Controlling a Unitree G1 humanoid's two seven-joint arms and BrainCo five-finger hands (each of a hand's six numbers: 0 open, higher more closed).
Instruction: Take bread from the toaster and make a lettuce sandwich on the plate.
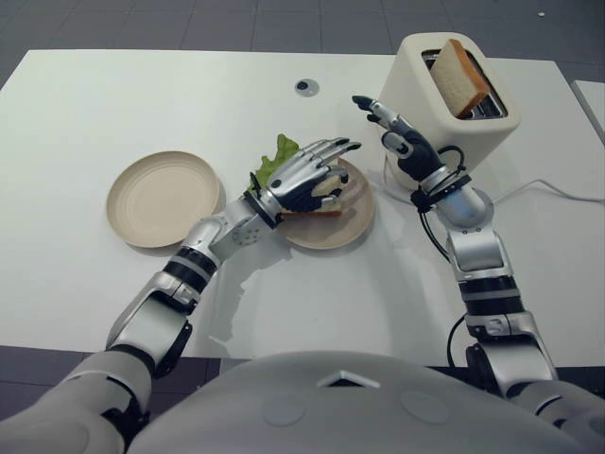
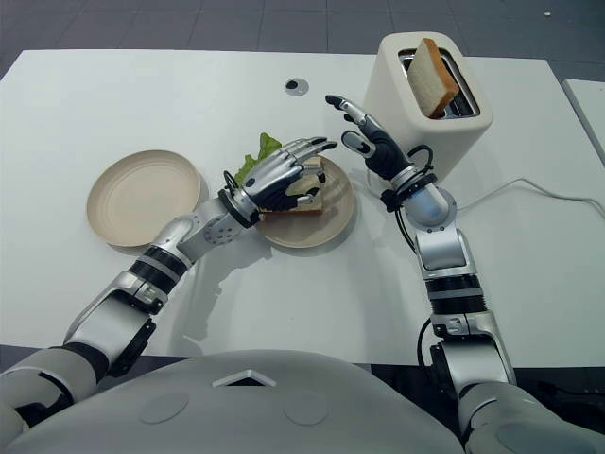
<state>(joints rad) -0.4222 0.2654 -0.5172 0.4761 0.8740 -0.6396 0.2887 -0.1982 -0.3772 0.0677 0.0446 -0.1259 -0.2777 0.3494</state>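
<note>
A cream toaster (image 1: pixel 416 90) stands at the back right with a bread slice (image 1: pixel 464 78) sticking up from its slot. In the middle sits a tan plate (image 1: pixel 348 230) with another bread slice (image 1: pixel 330 197) lying on it. My left hand (image 1: pixel 304 177) hovers low over that slice, fingers open and not holding the green lettuce leaf (image 1: pixel 277 152) that pokes out on the hand's far side. My right hand (image 1: pixel 398 138) is raised between the plate and the toaster's front, fingers spread and holding nothing.
An empty tan plate (image 1: pixel 163 199) lies to the left. A small round hole (image 1: pixel 306 87) is set in the white table (image 1: pixel 142 104) at the back. The toaster's white cable (image 1: pixel 553 192) trails off to the right. Another table's edge (image 1: pixel 592 99) shows far right.
</note>
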